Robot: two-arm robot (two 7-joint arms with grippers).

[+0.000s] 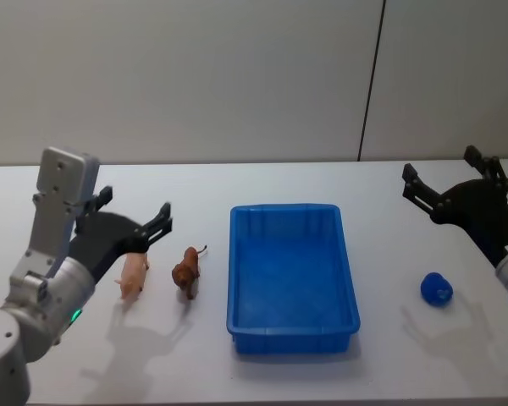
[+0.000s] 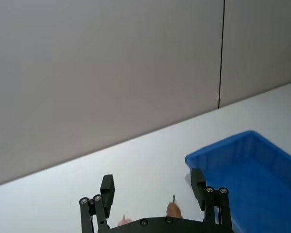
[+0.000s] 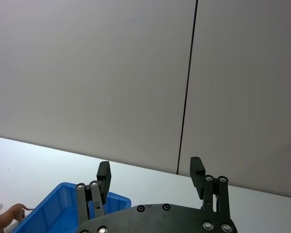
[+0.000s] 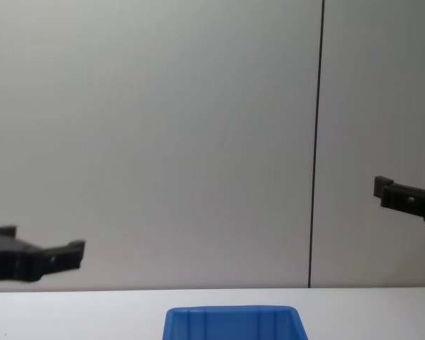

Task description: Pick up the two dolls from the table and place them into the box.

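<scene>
Left gripper [image 1: 134, 205] hung wide open and empty over the pink doll [image 1: 132, 275]. Brown doll [image 1: 186, 269] stood just beside it. Both were on the table [image 1: 381, 364], at 9 o'clock of the box [image 1: 234, 279]. Right gripper [image 1: 440, 166] was wide open and empty, at the box's 2 o'clock.

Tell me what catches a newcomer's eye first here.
The bright blue bin sits empty at the centre of the white table. To its left stand a pale pink toy animal and a brown one, with the open left tool hovering by them. A small blue object lies to the bin's right, near the open right tool.
</scene>
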